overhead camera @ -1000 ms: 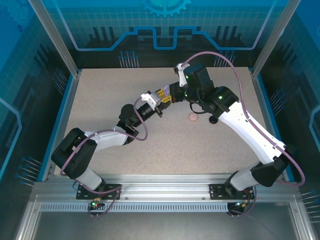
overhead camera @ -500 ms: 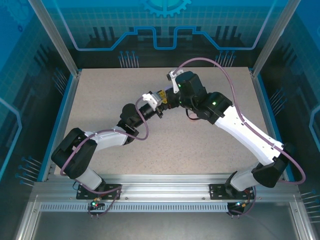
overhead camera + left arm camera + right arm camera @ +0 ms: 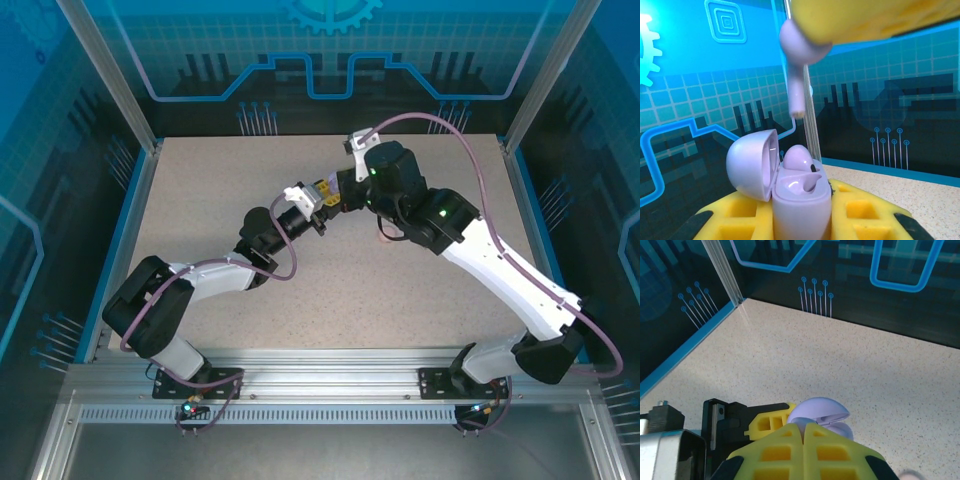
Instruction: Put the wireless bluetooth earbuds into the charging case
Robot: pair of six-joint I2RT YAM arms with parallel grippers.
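My left gripper [image 3: 800, 222] is shut on a lilac charging case [image 3: 800, 200], held upright between its yellow fingers [image 3: 740, 220]. The lid [image 3: 752, 165] stands open to the left. One lilac earbud [image 3: 802, 157] sits in the far socket; the near socket is hollow. Above the case hangs a second lilac earbud [image 3: 797, 75], stem down and clear of the case, pinched by my right gripper's yellow fingers [image 3: 875, 20]. In the right wrist view my right gripper [image 3: 804, 432] is shut on that earbud [image 3: 801, 420], over the case lid [image 3: 817, 410]. From above, both grippers meet at mid-table [image 3: 335, 192].
A pink round item [image 3: 381, 237] peeks out on the table [image 3: 200, 200] beside the right arm's forearm. Blue-lit glass walls [image 3: 320, 60] close the back and sides, with aluminium posts at the corners.
The right arm swung left towards the left gripper, then eased back slightly; it now covers the black item and most of the pink one. The left arm has stayed put.
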